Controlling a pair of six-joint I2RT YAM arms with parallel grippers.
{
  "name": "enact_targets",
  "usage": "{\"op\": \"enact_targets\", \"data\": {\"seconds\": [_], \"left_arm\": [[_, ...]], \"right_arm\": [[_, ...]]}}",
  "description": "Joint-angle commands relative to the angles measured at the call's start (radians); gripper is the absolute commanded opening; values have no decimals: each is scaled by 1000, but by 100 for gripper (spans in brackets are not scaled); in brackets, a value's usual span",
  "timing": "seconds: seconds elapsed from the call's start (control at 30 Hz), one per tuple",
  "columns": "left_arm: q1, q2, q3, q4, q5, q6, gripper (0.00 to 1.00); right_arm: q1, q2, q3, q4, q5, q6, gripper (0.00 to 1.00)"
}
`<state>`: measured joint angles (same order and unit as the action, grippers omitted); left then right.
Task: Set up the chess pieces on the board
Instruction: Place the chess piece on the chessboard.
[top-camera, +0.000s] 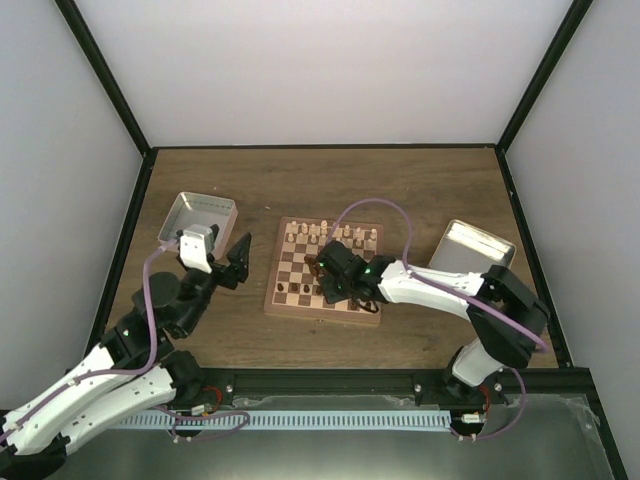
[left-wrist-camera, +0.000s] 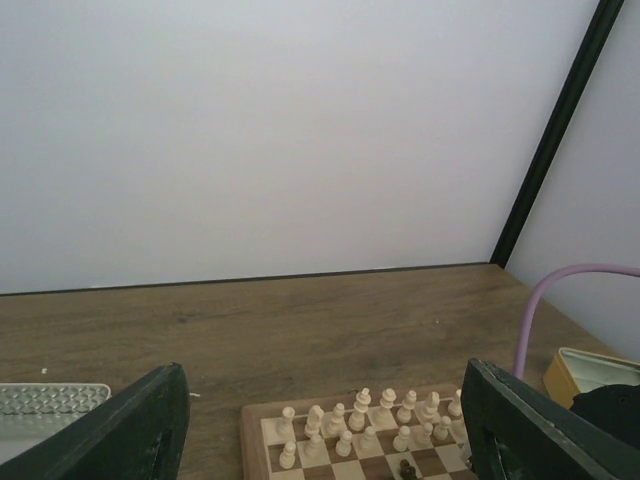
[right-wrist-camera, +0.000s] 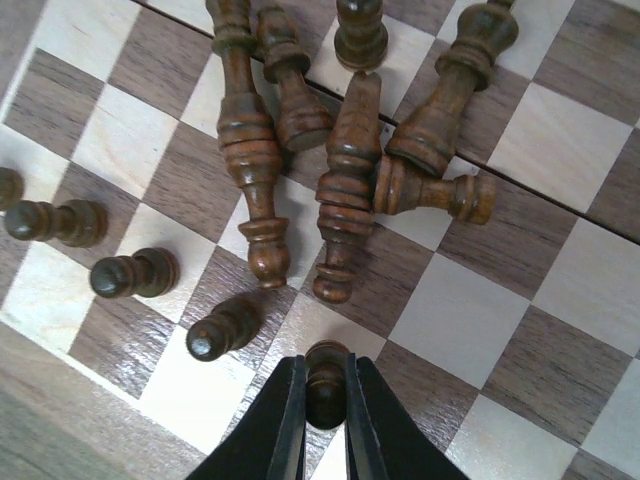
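Observation:
The board (top-camera: 320, 314) lies mid-table. Cream chess pieces (top-camera: 335, 235) stand in two rows along its far side, also visible in the left wrist view (left-wrist-camera: 370, 410). In the right wrist view, several dark pieces (right-wrist-camera: 340, 150) lie tumbled in a heap on the board (right-wrist-camera: 455, 320), and four dark pawns (right-wrist-camera: 135, 275) stand near its edge. My right gripper (right-wrist-camera: 325, 400) is shut on a small dark piece (right-wrist-camera: 326, 375), held just above a square; from above it hangs over the board's near side. My left gripper (top-camera: 225, 262) hangs open and empty left of the board, its fingers (left-wrist-camera: 140, 430) wide apart.
A shallow metal tray (top-camera: 200, 218) sits at the left rear, and another (top-camera: 470, 248) at the right of the board. Black frame posts and pale walls enclose the table. A purple cable (top-camera: 385, 210) arcs over the board's far right.

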<state>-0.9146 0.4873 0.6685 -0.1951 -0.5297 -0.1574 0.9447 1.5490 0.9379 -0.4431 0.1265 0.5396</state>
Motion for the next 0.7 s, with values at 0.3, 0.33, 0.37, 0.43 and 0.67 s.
{"op": "enact_targets", "data": {"seconds": [0.3,0.33,0.37,0.43,0.67], "left_arm": [[1,37,-4,11,21,10,76],[1,39,-5,11,19,10,76],[0,40,-4,11,16,11,76],[1,43,-5,11,17,13,76],[0,46,-4,6,8,15,76]], "right_arm": [[21,40,45,-4,13,-6,12],[20,40,44,-3,13,-6,13],[20,41,45,-4,13,-6,14],[20,42,47,-7,5,-6,15],[20,23,51,-18,-8,6,21]]}}
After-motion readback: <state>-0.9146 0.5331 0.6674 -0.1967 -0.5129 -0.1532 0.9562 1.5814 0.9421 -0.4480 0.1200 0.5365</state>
